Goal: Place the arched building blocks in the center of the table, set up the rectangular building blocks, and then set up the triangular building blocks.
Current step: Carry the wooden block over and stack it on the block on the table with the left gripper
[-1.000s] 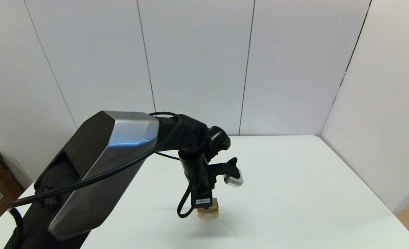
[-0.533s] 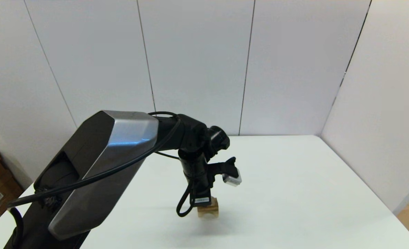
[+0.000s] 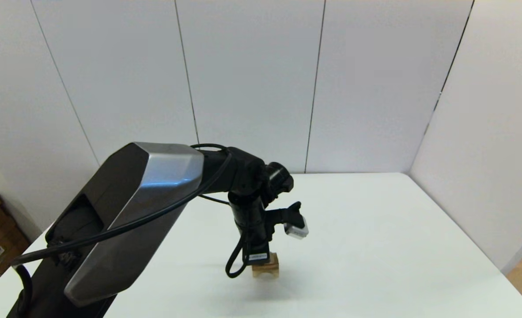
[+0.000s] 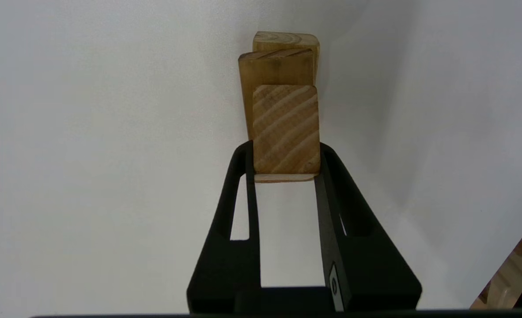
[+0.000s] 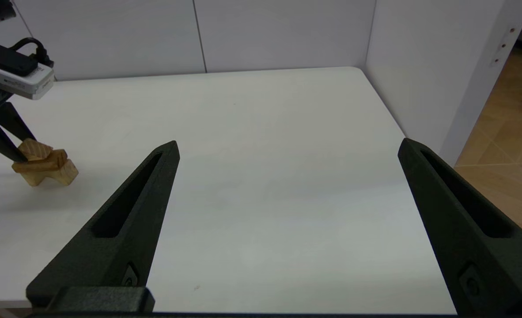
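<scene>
Holding the triangular building blocks (image 4: 285, 129) between its two fingers, the left hand (image 4: 286, 164) has the small wedge pinched at the sides and poised right on top of the stack. Directly under the wedge, just past the fingertips, lies the rectangular building blocks (image 4: 275, 68), a flat slab, and beneath that sits the arched building blocks (image 5: 54, 172), its cut-out facing down onto the counter (image 3: 376, 247). In the right wrist view the wedge appears to touch the slab, though whether its weight is fully resting there cannot be told.

As a judgement of progress: the arch is placed around the middle of the counter, the slab is set on it, and the wedge is at its spot on top. What seems left is letting go of the wedge and lifting the hand clear without nudging the pile. The slab looks a little skewed on the arch, so a clean, straight release would matter.

Well off to the side of the stack, the right hand (image 5: 287, 194) hangs idle above the counter, its fingers spread wide and holding nothing.

No containers are on the counter.
</scene>
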You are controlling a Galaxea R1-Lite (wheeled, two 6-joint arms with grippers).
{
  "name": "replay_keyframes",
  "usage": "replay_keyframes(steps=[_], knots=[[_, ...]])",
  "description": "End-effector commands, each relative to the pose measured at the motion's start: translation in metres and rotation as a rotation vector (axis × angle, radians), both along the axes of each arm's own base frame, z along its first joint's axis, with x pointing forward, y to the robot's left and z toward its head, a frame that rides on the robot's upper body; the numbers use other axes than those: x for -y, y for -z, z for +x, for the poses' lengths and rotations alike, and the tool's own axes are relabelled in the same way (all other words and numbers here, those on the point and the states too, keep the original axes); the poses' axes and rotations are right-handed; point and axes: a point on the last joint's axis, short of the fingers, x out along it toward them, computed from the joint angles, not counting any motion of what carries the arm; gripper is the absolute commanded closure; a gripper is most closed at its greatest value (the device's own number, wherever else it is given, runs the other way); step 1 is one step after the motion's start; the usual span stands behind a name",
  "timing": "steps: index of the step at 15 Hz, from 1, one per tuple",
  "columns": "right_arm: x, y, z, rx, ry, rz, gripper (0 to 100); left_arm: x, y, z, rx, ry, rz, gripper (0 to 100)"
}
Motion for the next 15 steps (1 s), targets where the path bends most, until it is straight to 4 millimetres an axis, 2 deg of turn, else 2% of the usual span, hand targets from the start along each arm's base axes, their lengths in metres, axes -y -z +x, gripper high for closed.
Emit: replay_keyframes(steps=[1, 12, 13, 15], knots=[[0.0000, 0.0000, 0.0000, 0.000, -0.001, 0.000, 0, 0.0004, 0.0006, 0.0003, -0.002, 0.003, 0.000, 100], [0.0000, 0.0000, 0.0000, 0.000, 0.001, 0.000, 0, 0.0010, 0.0009, 0.0010, 0.003, 0.005, -0.004, 100], [0.0000, 0.0000, 0.0000, 0.000, 0.001, 0.000, 0, 0.0013, 0.0008, 0.0013, 0.006, 0.005, -0.007, 0], [0.0000, 0.0000, 0.0000, 0.000, -0.001, 0.000, 0, 0.0013, 0.0008, 0.0013, 0.006, 0.005, -0.007, 0]])
